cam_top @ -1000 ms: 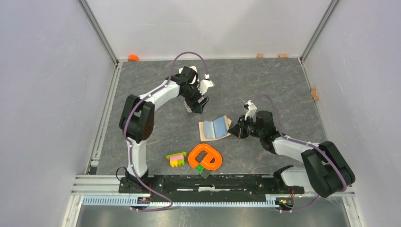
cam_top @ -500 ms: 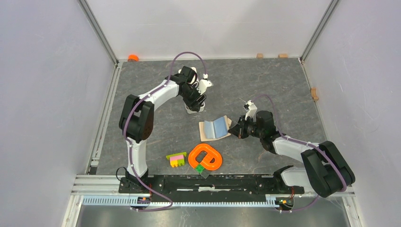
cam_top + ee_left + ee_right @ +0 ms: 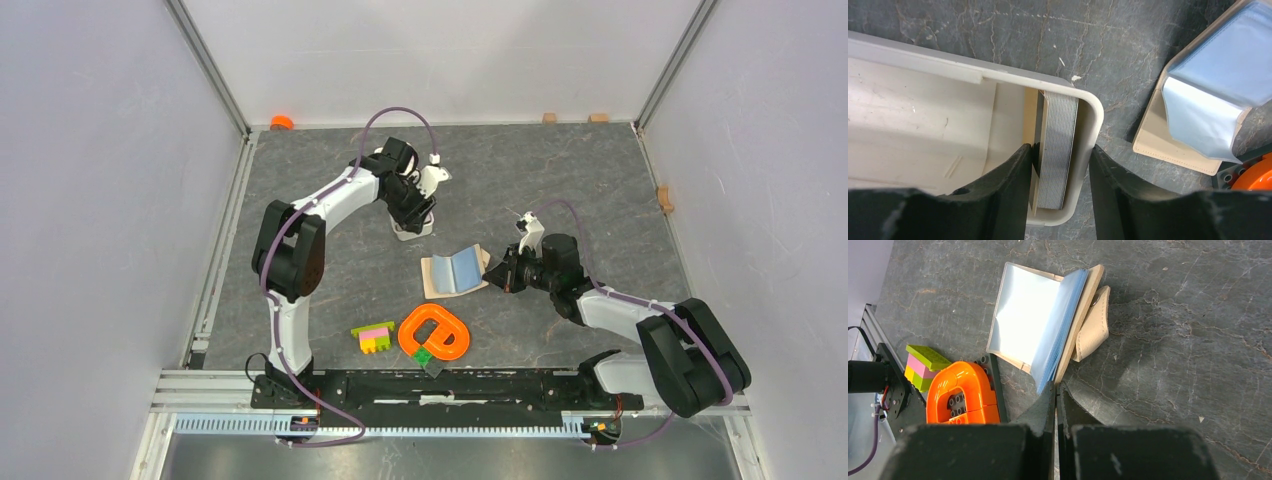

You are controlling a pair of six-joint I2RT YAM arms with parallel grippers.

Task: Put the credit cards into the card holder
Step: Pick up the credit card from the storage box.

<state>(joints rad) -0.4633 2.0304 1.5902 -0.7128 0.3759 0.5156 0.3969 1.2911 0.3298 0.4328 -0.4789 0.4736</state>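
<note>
The beige card holder (image 3: pixel 440 275) lies open at mid-table, its light blue plastic sleeves up; it also shows in the right wrist view (image 3: pixel 1083 315) and in the left wrist view (image 3: pixel 1168 145). My right gripper (image 3: pixel 492 272) (image 3: pixel 1056 386) is shut on the holder's near corner. A stack of thin cards (image 3: pixel 1058 125) stands on edge in the end of a white tray (image 3: pixel 1088 130) (image 3: pixel 408 230); only grey edges and a tan sliver show. My left gripper (image 3: pixel 413 215) (image 3: pixel 1060 150) is open, one finger inside the tray, the other outside its wall, straddling the cards.
An orange U-shaped toy (image 3: pixel 435 332) (image 3: pixel 960 392) and pink-yellow-green bricks (image 3: pixel 373 336) (image 3: pixel 923 367) lie near the front, just below the holder. Small wooden blocks (image 3: pixel 549 118) and an orange cap (image 3: pixel 282 122) sit at the back wall. Panels enclose the table.
My left gripper has drawn slightly back towards the left and settled over the tray's end. The right gripper and the card holder have stayed put.
</note>
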